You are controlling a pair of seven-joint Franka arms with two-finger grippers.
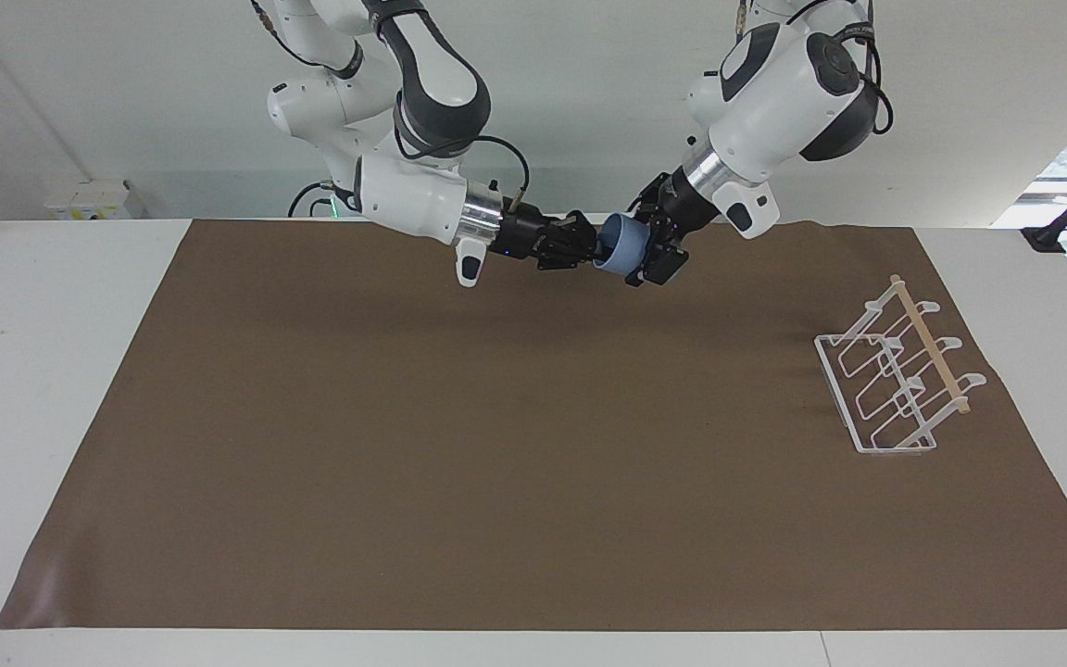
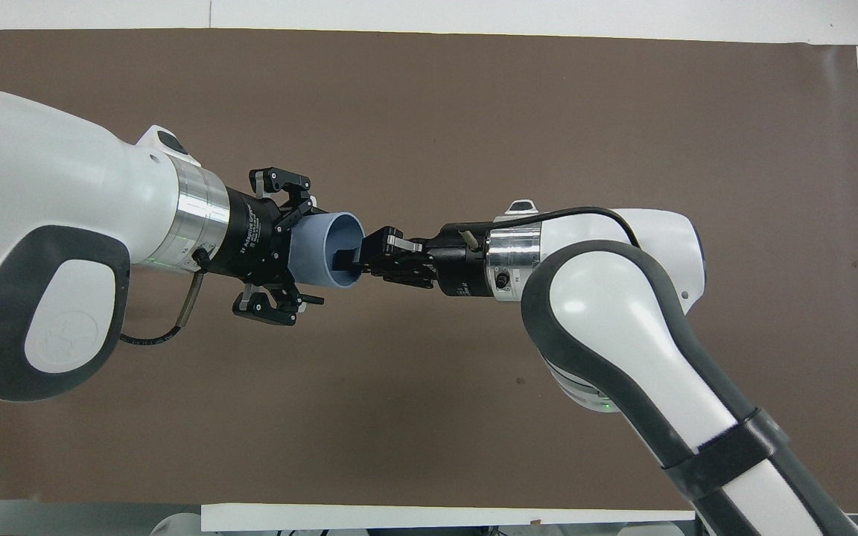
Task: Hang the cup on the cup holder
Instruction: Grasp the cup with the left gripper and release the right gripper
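The light-blue cup (image 1: 623,248) hangs on its side in the air over about the middle of the brown mat, between both grippers. My right gripper (image 1: 594,248) is shut on the cup's rim, one finger inside the mouth, as the overhead view (image 2: 351,260) shows. My left gripper (image 2: 308,253) is open, with its fingers straddling the body of the cup (image 2: 317,249) from the base end; it also shows in the facing view (image 1: 649,255). The white wire cup holder (image 1: 895,380) stands on the mat toward the left arm's end. My left arm hides it in the overhead view.
A brown mat (image 1: 496,445) covers most of the white table (image 1: 52,371). Nothing but the cup holder stands on the mat.
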